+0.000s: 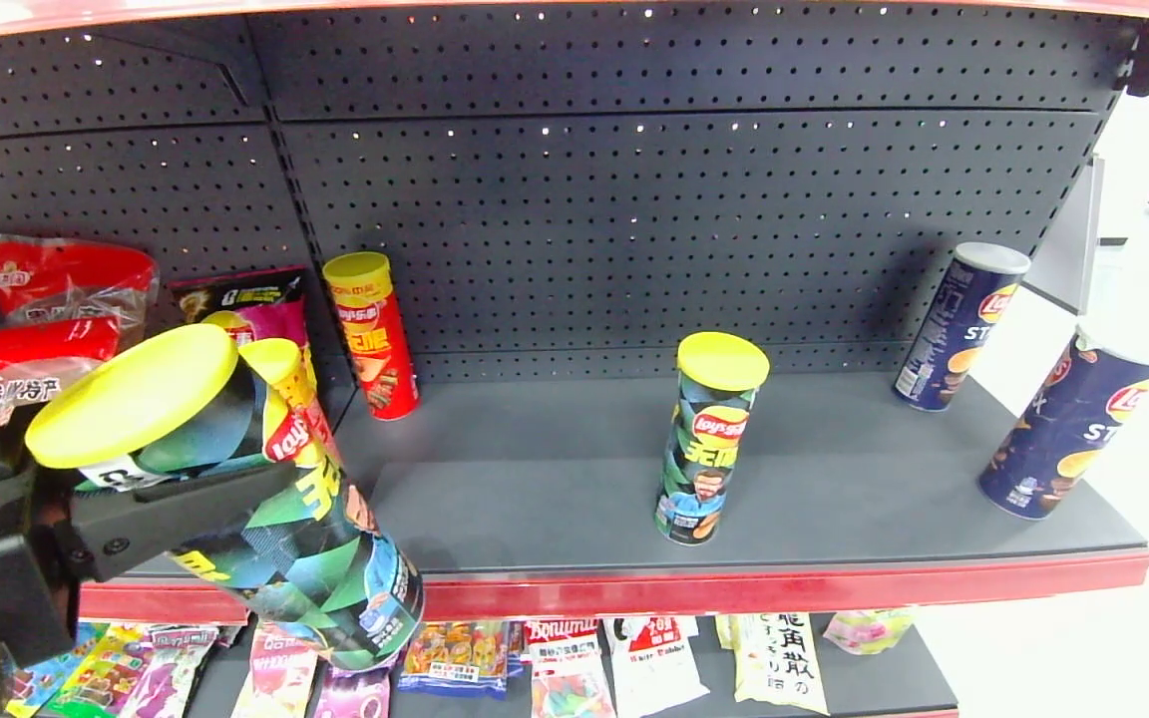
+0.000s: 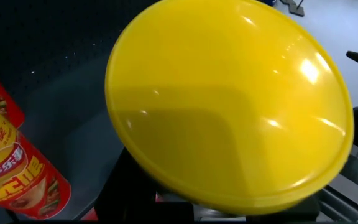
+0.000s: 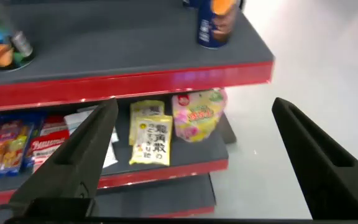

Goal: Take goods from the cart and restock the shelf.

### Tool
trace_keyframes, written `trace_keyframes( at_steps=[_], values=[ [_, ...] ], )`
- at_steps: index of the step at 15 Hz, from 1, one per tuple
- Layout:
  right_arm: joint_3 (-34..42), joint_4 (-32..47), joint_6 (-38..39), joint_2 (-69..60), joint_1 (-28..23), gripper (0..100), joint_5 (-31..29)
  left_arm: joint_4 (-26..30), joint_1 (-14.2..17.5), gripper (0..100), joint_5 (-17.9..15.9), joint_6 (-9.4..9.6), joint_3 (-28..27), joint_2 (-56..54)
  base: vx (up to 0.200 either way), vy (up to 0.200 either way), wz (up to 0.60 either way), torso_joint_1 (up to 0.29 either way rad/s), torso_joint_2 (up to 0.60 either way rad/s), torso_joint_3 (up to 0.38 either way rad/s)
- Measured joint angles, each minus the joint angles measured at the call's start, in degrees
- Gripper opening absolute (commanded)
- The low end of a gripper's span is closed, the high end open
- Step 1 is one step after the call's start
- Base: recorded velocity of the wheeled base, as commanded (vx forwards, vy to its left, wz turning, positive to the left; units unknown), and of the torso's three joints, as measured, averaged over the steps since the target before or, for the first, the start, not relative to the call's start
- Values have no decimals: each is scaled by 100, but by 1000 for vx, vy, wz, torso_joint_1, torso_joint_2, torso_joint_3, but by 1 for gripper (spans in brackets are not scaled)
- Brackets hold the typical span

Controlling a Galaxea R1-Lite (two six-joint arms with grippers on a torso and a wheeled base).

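Observation:
A green-and-black chips can (image 1: 320, 558) with a yellow lid (image 1: 133, 391) is tilted in front of the shelf's left end, and my left gripper (image 1: 197, 499) is shut on it. The left wrist view looks down on that yellow lid (image 2: 229, 106), with a red can (image 2: 17, 177) beyond it. On the grey shelf board (image 1: 555, 479) stand a red can (image 1: 375, 334), a matching green can (image 1: 709, 439) and two blue cans (image 1: 958, 324) (image 1: 1073, 419). My right gripper (image 3: 197, 165) is open and holds nothing, low in front of the shelf's red front edge (image 3: 135, 84).
Snack bags (image 1: 46, 319) fill the left bay behind the held can. Packets (image 1: 774, 658) lie on the lower shelf. The board is free between the red can and the green can. A blue can (image 3: 216, 22) stands near the shelf's right corner.

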Motion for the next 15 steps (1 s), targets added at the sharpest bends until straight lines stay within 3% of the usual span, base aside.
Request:
trace_keyframes(
  at_steps=[4, 5, 8, 12, 15],
  values=[
    [182, -384, -215, -360, 29, 100, 1474, 6, -168, 0, -2, -5, 160, -20, 0, 0, 0, 0, 0, 0],
    [238, -466, -184, -395, 29, 100, 1545, 6, -174, 0, -2, -11, 176, -30, 0, 0, 0, 0, 0, 0],
    [288, -518, -371, -428, 34, 100, 924, 4, -173, 0, 5, -24, 168, -48, 0, 0, 0, 0, 0, 0],
    [-146, -474, -380, -389, 18, 100, 629, 6, -168, 0, 13, -24, 187, -83, 0, 0, 0, 0, 0, 0],
    [268, -796, -386, -419, 18, 100, 668, 9, -171, 0, 30, -20, 184, -89, 0, 0, 0, 0, 0, 0]
  ],
)
